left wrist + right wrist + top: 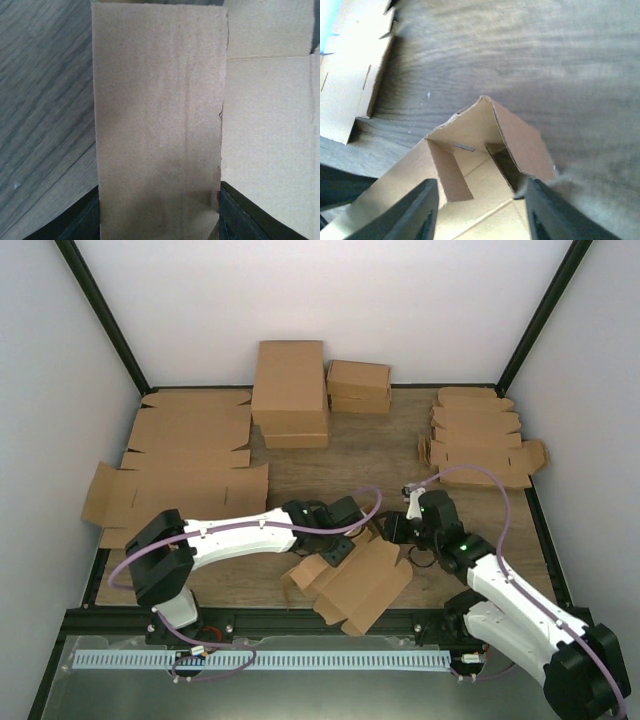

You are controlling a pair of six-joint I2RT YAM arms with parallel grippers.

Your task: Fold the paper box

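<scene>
Brown paper box (pixel 352 585) lies lower centre; right gripper (pixel 482 197) gapes around its corner, left gripper (pixel 160 217) straddles a flap (pixel 157 115), grip unclear. Best crease squarely along scores.

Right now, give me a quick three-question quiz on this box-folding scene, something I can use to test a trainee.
1. True or false: the right gripper is clamped shut on a flap.
2. Where does the paper box lie? A far back; B near the front, between both grippers; C far left.
3. Which gripper holds the box?
Key: 1 false, its jaws stand apart. 2 B. 3 the left gripper; a cardboard panel fills its gap.
</scene>
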